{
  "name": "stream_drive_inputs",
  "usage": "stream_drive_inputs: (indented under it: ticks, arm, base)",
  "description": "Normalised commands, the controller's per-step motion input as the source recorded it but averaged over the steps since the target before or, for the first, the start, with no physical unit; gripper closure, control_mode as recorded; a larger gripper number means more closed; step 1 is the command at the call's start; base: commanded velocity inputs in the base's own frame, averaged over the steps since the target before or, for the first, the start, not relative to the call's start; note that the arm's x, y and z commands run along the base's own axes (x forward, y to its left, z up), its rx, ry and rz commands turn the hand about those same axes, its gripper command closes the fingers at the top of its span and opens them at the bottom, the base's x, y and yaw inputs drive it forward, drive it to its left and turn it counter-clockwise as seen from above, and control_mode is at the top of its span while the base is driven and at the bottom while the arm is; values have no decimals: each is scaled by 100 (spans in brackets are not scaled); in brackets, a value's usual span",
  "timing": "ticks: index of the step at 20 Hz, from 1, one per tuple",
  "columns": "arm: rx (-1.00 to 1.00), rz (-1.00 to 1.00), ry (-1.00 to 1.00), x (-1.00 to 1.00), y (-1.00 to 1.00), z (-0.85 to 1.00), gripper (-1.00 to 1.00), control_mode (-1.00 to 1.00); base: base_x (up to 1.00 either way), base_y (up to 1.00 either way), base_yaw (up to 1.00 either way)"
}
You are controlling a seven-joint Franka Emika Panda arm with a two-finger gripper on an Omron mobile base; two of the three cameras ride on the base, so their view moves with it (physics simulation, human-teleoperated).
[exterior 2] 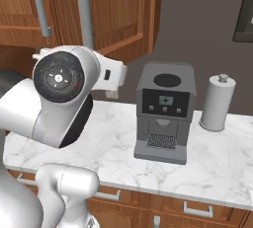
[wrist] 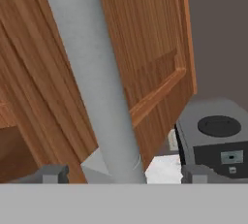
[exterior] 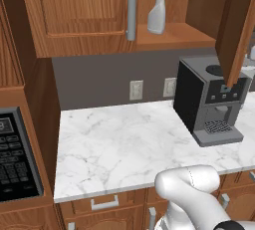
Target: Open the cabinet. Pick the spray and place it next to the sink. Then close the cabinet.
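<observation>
I see the spray [exterior: 158, 6] standing upright on the shelf of the cabinet [exterior: 79, 10], whose right door [exterior: 238, 30] hangs swung wide open over the coffee machine [exterior: 209, 99] on the marble counter [exterior: 124, 144]. From the hand camera my fingers [wrist: 53, 173] are spread apart on either side of the open door's grey bar handle [wrist: 92, 72], with a gap to each fingertip, so I grip nothing. A paper towel roll [exterior 2: 217, 102] stands on the counter just beside the coffee machine.
</observation>
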Motion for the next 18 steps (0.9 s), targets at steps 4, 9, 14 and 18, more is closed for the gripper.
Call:
stream_drive_inputs:
  ticks: [4,9,14,18]
  arm:
    - [9,0,4,-60,0,2,-100,-100]
    - [4,-5,15,-51,14,6,-100,-100]
    - [7,-14,21,-23,44,0,-100,-100]
    - [10,-13,20,-14,46,0,-100,-100]
  base:
    - [0,0,0]
    - [0,0,0]
    - [0,0,0]
    - [0,0,0]
